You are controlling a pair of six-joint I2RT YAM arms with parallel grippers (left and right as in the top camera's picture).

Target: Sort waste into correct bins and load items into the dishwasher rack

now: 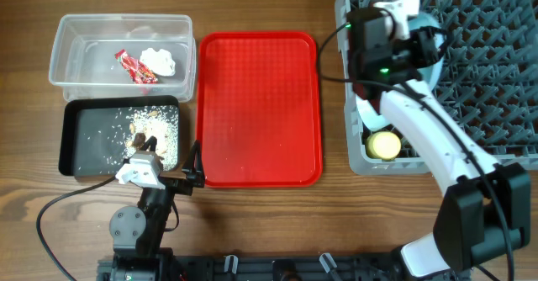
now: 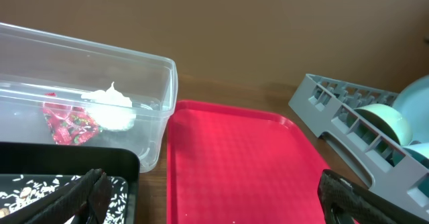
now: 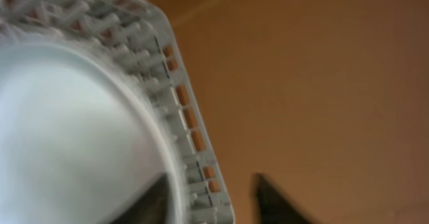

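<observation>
Right pincer (image 3: 209, 182) gapes beside plate (image 3: 67, 130) in rack (image 3: 182, 110).

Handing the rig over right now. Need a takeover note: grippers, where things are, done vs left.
Left gripper: open, empty, raised above the near end of the black tray.
Right gripper: looks open, over the dishwasher rack, beside the pale blue plate.
Done: red wrapper and tissue in the clear tub; food scraps in the black tray. Plate, light green bowl and yellow-green cup in the rack. Nothing on the red tray.
Left: blue bowl, fork and spoon are not clearly visible; confirm they are racked.
</observation>
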